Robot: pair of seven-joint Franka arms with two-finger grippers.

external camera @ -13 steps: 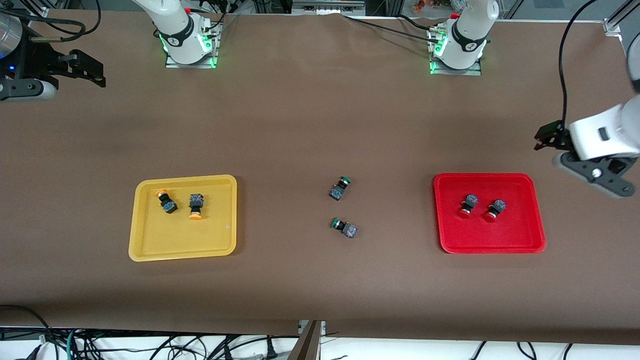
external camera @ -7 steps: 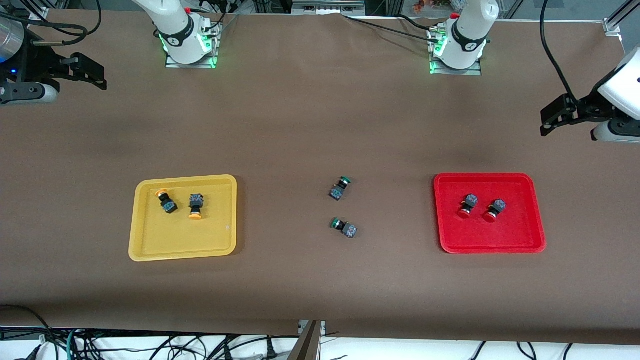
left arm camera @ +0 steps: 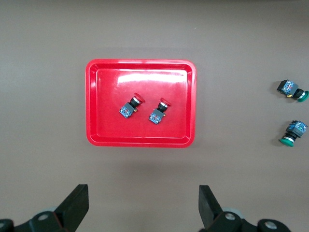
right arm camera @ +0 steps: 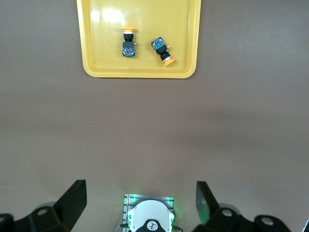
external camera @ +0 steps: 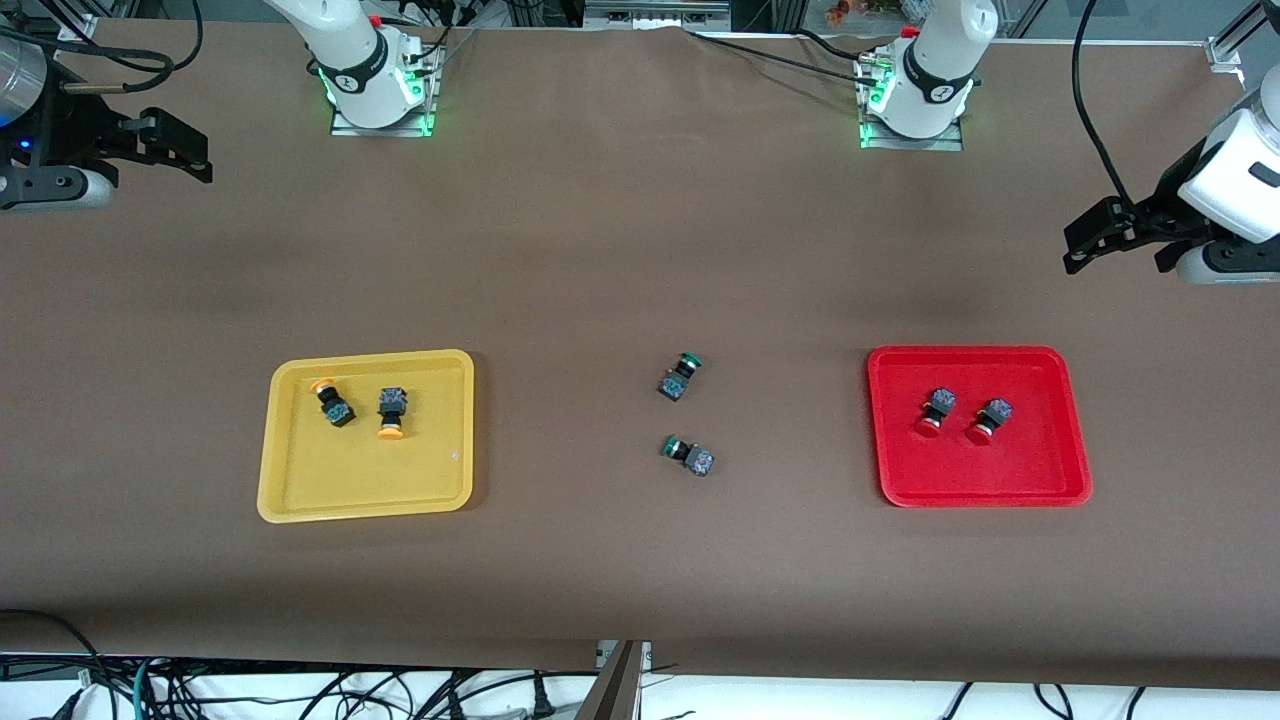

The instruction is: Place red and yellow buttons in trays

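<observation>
Two red buttons (external camera: 935, 411) (external camera: 987, 420) lie side by side in the red tray (external camera: 980, 475). Two yellow buttons (external camera: 332, 400) (external camera: 391, 412) lie in the yellow tray (external camera: 360, 485). My left gripper (external camera: 1100, 235) is open and empty, raised at the left arm's end of the table, apart from the red tray. The left wrist view shows it (left arm camera: 143, 208) with the red tray (left arm camera: 141, 141) and both red buttons (left arm camera: 131, 106). My right gripper (external camera: 165, 145) is open and empty, raised at the right arm's end. The right wrist view shows it (right arm camera: 141, 203) with the yellow tray (right arm camera: 140, 72).
Two green-capped buttons (external camera: 679, 375) (external camera: 688, 454) lie on the brown table between the trays, also seen in the left wrist view (left arm camera: 292, 90) (left arm camera: 293, 134). The arm bases (external camera: 375, 90) (external camera: 915, 95) stand at the table's back edge.
My left gripper has drawn up and away from the red tray toward the table's back, then shifted slightly. The right arm and all buttons have stayed put.
</observation>
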